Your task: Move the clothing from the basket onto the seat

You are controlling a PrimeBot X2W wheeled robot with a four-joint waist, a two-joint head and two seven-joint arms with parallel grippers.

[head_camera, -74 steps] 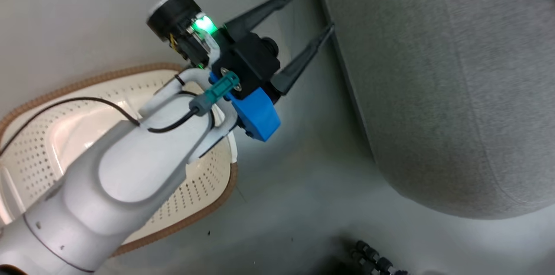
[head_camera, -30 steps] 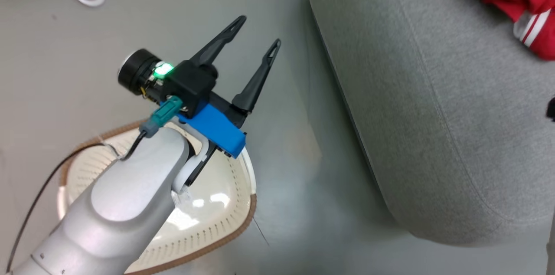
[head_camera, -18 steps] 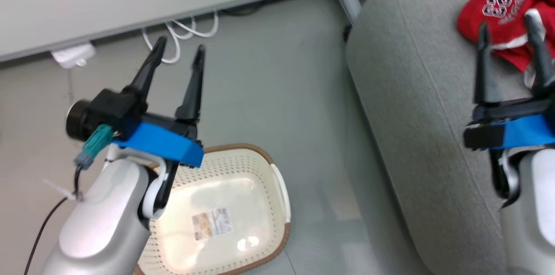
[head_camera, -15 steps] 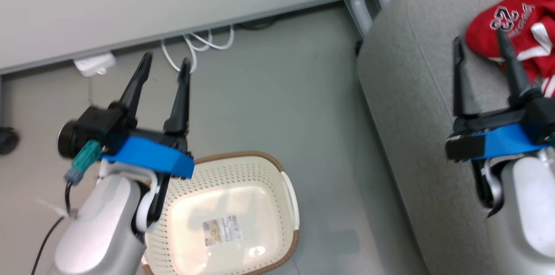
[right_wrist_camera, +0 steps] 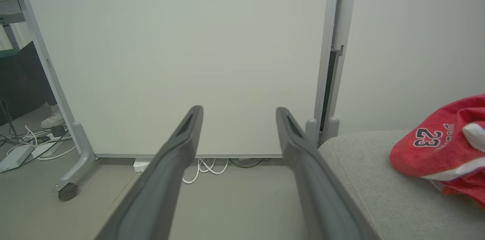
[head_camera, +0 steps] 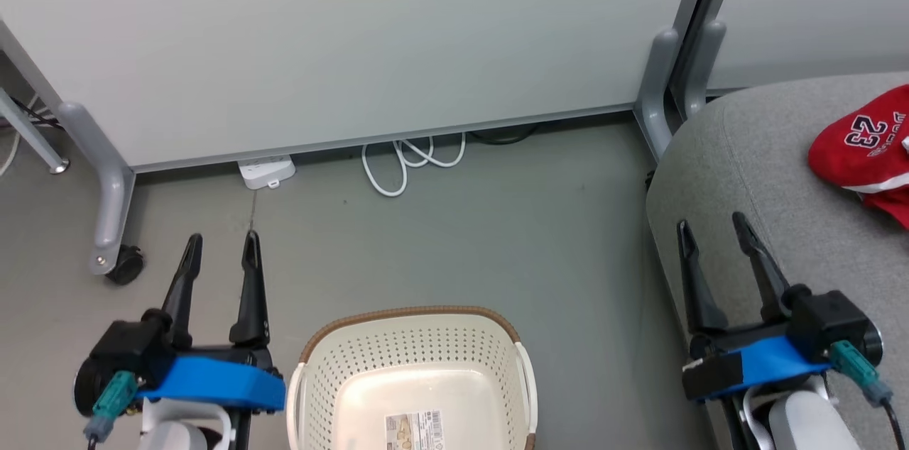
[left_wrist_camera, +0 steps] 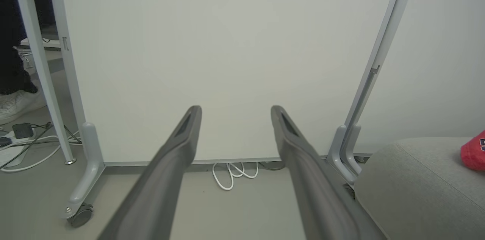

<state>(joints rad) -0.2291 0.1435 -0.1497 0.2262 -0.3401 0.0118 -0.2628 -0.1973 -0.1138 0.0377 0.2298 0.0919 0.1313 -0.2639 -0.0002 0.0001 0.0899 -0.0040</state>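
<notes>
Head view: the left gripper (head_camera: 221,245) hangs above the floor (head_camera: 497,237), its two fingers spread apart with nothing between them. The basket (head_camera: 412,313) stands on the floor just to its right, between the two grippers, and a paper label (head_camera: 414,430) shows on its bare bottom. The right gripper (head_camera: 711,223), fingers likewise apart, is over the left edge of the seat (head_camera: 767,173). The clothing (head_camera: 863,145) lies on the seat ahead and to the right of that gripper, apart from its fingers.

Left wrist view: the left gripper (left_wrist_camera: 234,108) points at a pale partition panel (left_wrist_camera: 227,43). A white cable (left_wrist_camera: 235,172) lies on the floor beyond its tips. The seat (left_wrist_camera: 416,179) is far to its right, with a bit of clothing (left_wrist_camera: 473,151) on it.

Right wrist view: the right gripper (right_wrist_camera: 238,109) stands wide. The seat (right_wrist_camera: 379,194) begins beside its right finger, and the clothing (right_wrist_camera: 443,149), marked "23", rests on it further right.
</notes>
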